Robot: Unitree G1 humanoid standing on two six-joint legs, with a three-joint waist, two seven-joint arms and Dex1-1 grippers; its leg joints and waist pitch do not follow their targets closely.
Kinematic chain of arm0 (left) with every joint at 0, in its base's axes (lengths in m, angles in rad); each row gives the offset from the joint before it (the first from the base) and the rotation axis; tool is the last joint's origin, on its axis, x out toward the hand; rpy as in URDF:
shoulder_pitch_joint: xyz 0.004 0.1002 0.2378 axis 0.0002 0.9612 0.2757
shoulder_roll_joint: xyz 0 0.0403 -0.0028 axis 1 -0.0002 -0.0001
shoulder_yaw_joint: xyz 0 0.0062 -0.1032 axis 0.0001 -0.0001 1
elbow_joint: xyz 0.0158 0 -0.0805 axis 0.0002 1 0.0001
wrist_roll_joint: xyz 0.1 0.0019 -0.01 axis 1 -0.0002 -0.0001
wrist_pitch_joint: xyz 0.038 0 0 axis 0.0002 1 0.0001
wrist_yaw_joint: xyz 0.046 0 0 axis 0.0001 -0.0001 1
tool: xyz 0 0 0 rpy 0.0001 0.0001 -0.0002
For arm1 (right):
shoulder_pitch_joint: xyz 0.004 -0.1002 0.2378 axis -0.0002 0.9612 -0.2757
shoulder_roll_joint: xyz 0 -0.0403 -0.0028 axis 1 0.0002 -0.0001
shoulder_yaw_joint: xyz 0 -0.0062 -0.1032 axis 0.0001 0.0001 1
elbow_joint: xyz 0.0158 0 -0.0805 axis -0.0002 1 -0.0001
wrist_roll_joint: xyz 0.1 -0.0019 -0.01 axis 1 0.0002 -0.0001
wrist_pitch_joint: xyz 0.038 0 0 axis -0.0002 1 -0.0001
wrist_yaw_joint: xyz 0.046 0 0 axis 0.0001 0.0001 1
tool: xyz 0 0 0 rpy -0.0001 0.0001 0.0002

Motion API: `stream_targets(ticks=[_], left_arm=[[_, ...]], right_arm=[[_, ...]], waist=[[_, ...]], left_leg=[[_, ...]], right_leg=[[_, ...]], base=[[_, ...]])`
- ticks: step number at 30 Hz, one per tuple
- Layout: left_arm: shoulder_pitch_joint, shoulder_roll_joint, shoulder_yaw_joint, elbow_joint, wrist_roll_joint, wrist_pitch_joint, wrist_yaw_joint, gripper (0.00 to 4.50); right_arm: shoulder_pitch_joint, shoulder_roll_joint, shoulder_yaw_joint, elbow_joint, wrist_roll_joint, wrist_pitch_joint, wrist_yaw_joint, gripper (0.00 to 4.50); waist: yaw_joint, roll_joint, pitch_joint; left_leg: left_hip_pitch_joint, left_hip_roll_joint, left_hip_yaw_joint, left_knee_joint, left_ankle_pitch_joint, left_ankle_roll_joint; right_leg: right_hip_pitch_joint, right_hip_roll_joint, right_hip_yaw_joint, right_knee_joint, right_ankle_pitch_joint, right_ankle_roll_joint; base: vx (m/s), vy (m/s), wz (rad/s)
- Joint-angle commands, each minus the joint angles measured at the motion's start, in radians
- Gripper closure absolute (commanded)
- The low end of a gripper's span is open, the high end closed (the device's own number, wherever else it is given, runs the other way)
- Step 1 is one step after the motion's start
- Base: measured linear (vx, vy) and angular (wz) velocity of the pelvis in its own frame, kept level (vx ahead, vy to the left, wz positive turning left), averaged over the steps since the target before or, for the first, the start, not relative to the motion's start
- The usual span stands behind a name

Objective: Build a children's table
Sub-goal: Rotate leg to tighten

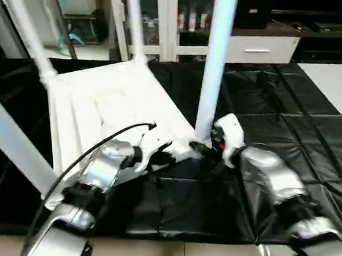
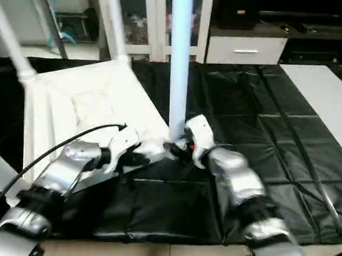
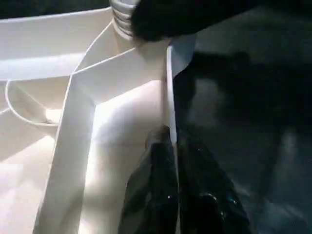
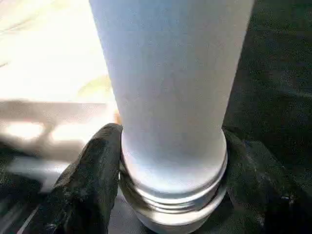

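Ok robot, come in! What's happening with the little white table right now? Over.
Left gripper shut on white plastic tabletop's rim. Right gripper clasps long white tubular leg at its near-corner socket. Tabletop lies upside down on black cover. Nothing in the way.

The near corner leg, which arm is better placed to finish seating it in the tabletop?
Probably the right. The right gripper has its jaws around the leg at its base. The left gripper is shut on the tabletop's rim, steadying it.

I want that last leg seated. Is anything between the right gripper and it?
Nothing visible: the right gripper has a finger on each side of the leg, just above its threaded base, at the tabletop corner.
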Motion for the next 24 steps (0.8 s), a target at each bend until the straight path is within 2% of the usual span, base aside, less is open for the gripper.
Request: stream_targets(ticks=[1,4,6,7,9,10,12,13,15,16,17,18,19,20,21,22,24], left_arm=[[-0.012,-0.03,0.002,0.017,0.004,-0.004,0.049,4.5],[-0.035,-0.063,0.017,0.06,0.015,-0.002,0.154,4.5],[-0.04,-0.067,0.017,0.07,0.023,-0.008,0.177,4.5],[-0.043,-0.071,0.017,0.078,0.03,-0.015,0.191,4.5],[-0.043,-0.072,0.016,0.08,0.032,-0.017,0.193,4.5],[-0.044,-0.075,0.02,0.087,0.034,-0.027,0.194,4.5],[-0.04,-0.072,0.022,0.083,0.032,-0.031,0.19,4.5],[-0.031,-0.059,0.02,0.07,0.026,-0.042,0.172,4.5],[-0.023,-0.04,0.018,0.056,0.022,-0.052,0.15,4.5],[-0.018,-0.032,0.02,0.049,0.018,-0.052,0.138,4.5],[-0.012,-0.021,0.02,0.04,0.016,-0.052,0.124,4.5],[-0.009,-0.016,0.018,0.036,0.016,-0.056,0.113,4.5],[-0.006,-0.009,0.017,0.032,0.017,-0.064,0.099,4.5],[0.003,0.004,0.013,0.02,0.013,-0.076,0.066,4.5],[0.009,0.013,0.01,0.012,0.01,-0.083,0.044,4.5],[0.024,0.031,0.01,-0.008,-0.006,-0.093,-0.008,4.5],[0.028,0.038,0.008,-0.012,-0.01,-0.098,-0.025,4.5]], right_arm=[[-0.006,0.025,-0.029,0.069,-0.044,0.016,-0.165,1.82],[-0.05,0.118,-0.027,0.137,-0.068,-0.019,-0.317,1.83],[-0.061,0.141,-0.021,0.147,-0.067,-0.043,-0.317,1.83],[-0.068,0.162,-0.02,0.15,-0.061,-0.067,-0.311,1.83],[-0.069,0.165,-0.02,0.149,-0.059,-0.071,-0.308,1.83],[-0.07,0.178,-0.014,0.14,-0.063,-0.104,-0.285,1.83],[-0.064,0.175,-0.008,0.122,-0.061,-0.117,-0.253,1.83],[-0.055,0.162,-0.013,0.089,-0.058,-0.147,-0.236,1.48],[-0.046,0.133,-0.024,0.047,-0.051,-0.153,-0.222,1.13],[-0.041,0.116,-0.027,0.027,-0.048,-0.153,-0.213,1.13],[-0.034,0.094,-0.029,0.0,-0.046,-0.148,-0.197,0.93],[-0.03,0.082,-0.03,-0.013,-0.045,-0.146,-0.186,0.78],[-0.026,0.066,-0.033,-0.028,-0.044,-0.146,-0.171,0.7],[-0.019,0.03,-0.041,-0.056,-0.028,-0.126,-0.122,0.67],[-0.014,0.007,-0.047,-0.074,-0.017,-0.112,-0.09,0.6],[-0.001,-0.054,-0.043,-0.112,0.003,-0.077,0.008,0.48],[0.005,-0.074,-0.039,-0.126,0.012,-0.065,0.052,0.35]], waist=[[0.003,0.006,-0.051],[0.002,0.009,-0.052],[0.003,0.012,-0.053],[0.004,0.006,-0.053],[0.006,0.007,-0.053],[0.007,-0.002,-0.052],[0.01,-0.001,-0.052],[0.01,-0.008,-0.052],[0.014,-0.002,-0.053],[0.016,-0.004,-0.053],[0.017,-0.006,-0.055],[0.017,-0.006,-0.055],[0.016,-0.001,-0.054],[0.017,-0.002,-0.055],[0.021,-0.008,-0.056],[0.022,-0.009,-0.055],[0.026,-0.008,-0.056]], left_leg=[[0.008,0.005,-0.008,-0.085,-0.392,-0.044],[0.009,0.005,-0.006,-0.086,-0.408,-0.039],[0.011,0.005,-0.006,-0.087,-0.408,-0.039],[0.01,0.006,-0.004,-0.086,-0.409,-0.031],[0.007,0.006,-0.003,-0.087,-0.391,-0.023],[0.005,0.006,0.0,-0.086,-0.382,-0.016],[0.004,0.005,0.002,-0.086,-0.359,-0.007],[0.003,0.005,0.003,-0.086,-0.354,-0.003],[0.005,0.006,0.004,-0.086,-0.339,0.0],[0.002,0.006,0.004,-0.086,-0.328,0.004],[-0.004,0.006,0.003,-0.087,-0.302,0.009],[-0.004,0.006,0.003,-0.087,-0.302,0.009],[-0.004,0.007,0.003,-0.086,-0.288,0.007],[-0.003,0.007,0.004,-0.086,-0.286,0.007],[-0.001,0.007,0.005,-0.084,-0.274,0.017],[-0.001,0.008,0.007,-0.083,-0.256,0.028],[-0.001,0.009,0.01,-0.079,-0.241,0.04]], right_leg=[[0.029,-0.037,0.02,-0.094,-0.473,-0.14],[0.028,-0.033,0.02,-0.092,-0.427,-0.149],[0.028,-0.032,0.022,-0.091,-0.395,-0.154],[0.027,-0.033,0.023,-0.089,-0.383,-0.158],[0.032,-0.033,0.024,-0.087,-0.36,-0.16],[0.032,-0.033,0.025,-0.087,-0.352,-0.161],[0.034,-0.034,0.027,-0.086,-0.348,-0.16],[0.035,-0.034,0.027,-0.088,-0.353,-0.158],[0.034,-0.036,0.028,-0.087,-0.351,-0.156],[0.039,-0.034,0.027,-0.086,-0.34,-0.153],[0.045,-0.035,0.027,-0.082,-0.316,-0.151],[0.045,-0.035,0.027,-0.082,-0.316,-0.151],[0.044,-0.034,0.026,-0.081,-0.296,-0.155],[0.044,-0.034,0.026,-0.08,-0.294,-0.159],[0.048,-0.034,0.026,-0.078,-0.282,-0.164],[0.048,-0.032,0.027,-0.077,-0.256,-0.173],[0.046,-0.033,0.028,-0.073,-0.223,-0.193]], base=[[0.0,0.0,0.0],[0.0,0.0,0.0],[0.0,0.0,0.0],[0.0,0.0,0.0],[0.0,0.0,0.0],[0.0,0.0,0.0],[0.0,0.0,0.0],[0.0,0.0,0.0],[0.0,0.0,0.0],[0.0,0.0,0.0],[0.0,0.0,0.0],[0.0,0.0,0.0],[0.0,0.0,0.0],[0.0,0.0,0.0],[0.0,0.0,0.0],[0.0,0.0,0.0],[0.0,0.0,0.0]])
